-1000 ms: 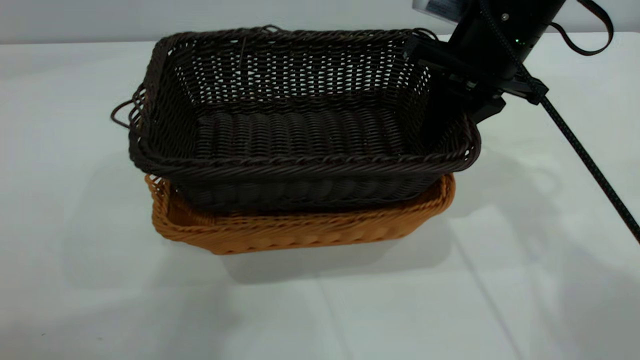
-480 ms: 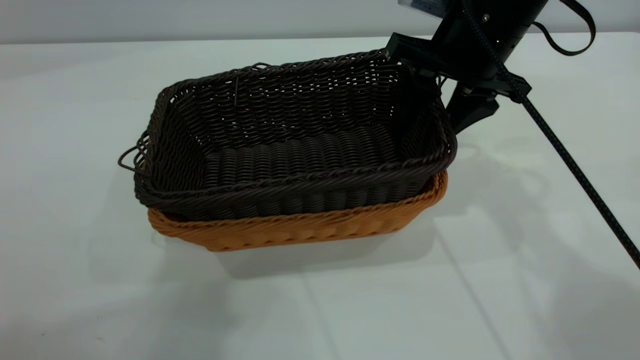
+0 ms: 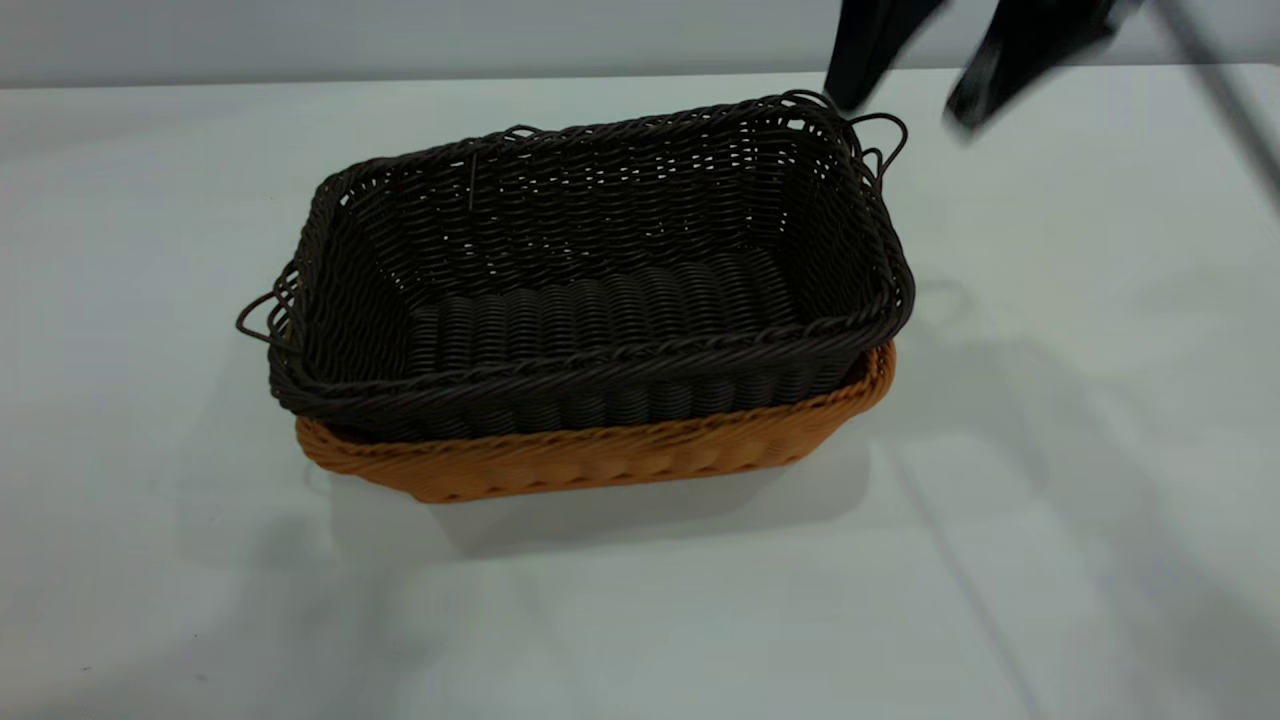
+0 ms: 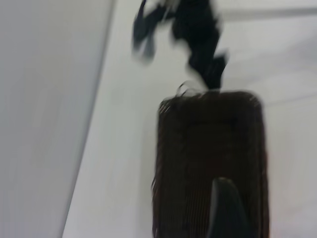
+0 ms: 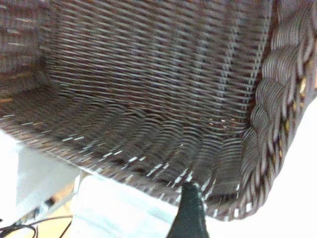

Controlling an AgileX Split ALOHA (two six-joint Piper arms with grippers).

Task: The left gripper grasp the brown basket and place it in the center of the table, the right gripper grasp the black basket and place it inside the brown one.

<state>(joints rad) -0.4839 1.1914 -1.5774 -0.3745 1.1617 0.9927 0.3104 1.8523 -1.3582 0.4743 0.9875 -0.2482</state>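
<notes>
black basket: very dark brown-black woven wicker basket (image 3: pixel 590 280) is sitting nested inside the other, rim riding higher.
brown basket: orange-tan woven wicker basket (image 3: pixel 600 460) is resting mid-bench on the white flat bench (image 3: pixel 1050 500).
right hand (image 3: pixel 915 75): is hovering just above the black basket's right handle end, fingers spread, gripping nothing.
left hand: one dark fingertip is showing over the baskets, high above the bench; can't tell its state.
</notes>
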